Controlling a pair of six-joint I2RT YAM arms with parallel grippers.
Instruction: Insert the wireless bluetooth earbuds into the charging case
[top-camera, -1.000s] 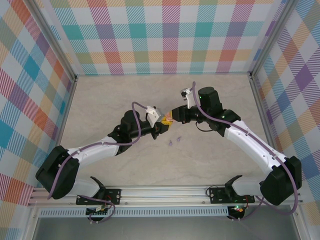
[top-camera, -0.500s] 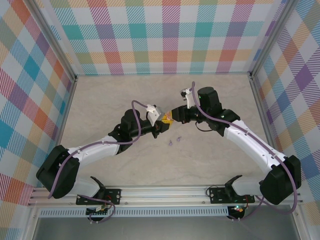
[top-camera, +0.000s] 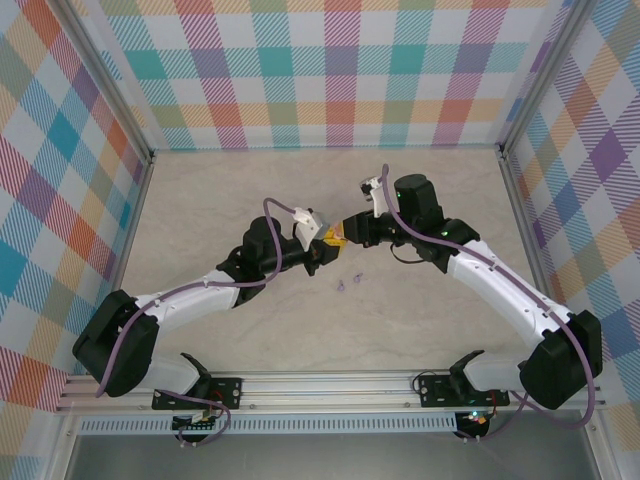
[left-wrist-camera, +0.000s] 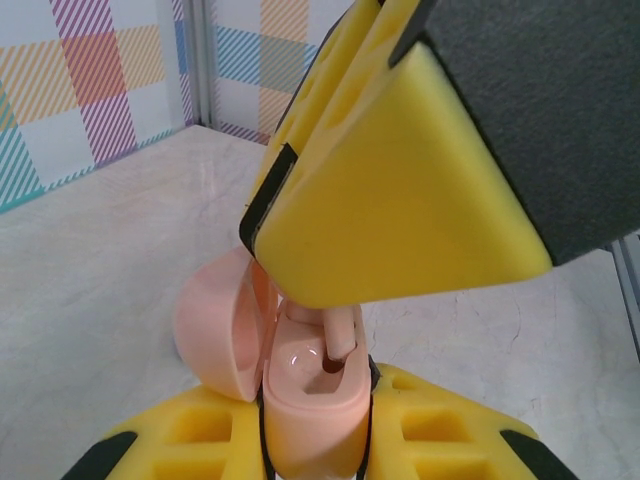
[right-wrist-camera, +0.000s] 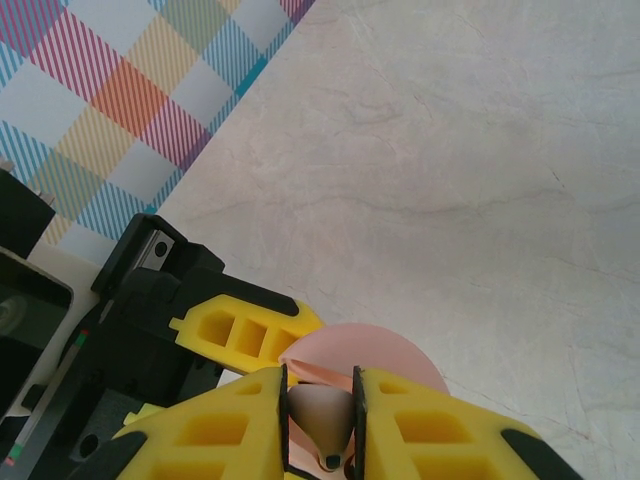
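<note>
Lilac earbuds (top-camera: 343, 287): two lie loose on the desk (top-camera: 200, 200), just nearer you than the meeting arms. They are tiny, light and slick, so pinch each across its body.
Left fingers (left-wrist-camera: 450, 405): pressed onto the pink charging case (left-wrist-camera: 310, 415), lid swung open.
Right fingers (right-wrist-camera: 430, 435): pinching a pale pink earbud (right-wrist-camera: 320, 422), its stem at the case's socket.
Since earlier: you'll see almost nothing moved; the arms and loose buds sit where they were.

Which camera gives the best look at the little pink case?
The left wrist view: the pink case sits close up, lid open, its inner socket visible. The right wrist view catches a curve of its lid past the yellow jaws. From the top view it is a tiny speck between the arms.
</note>
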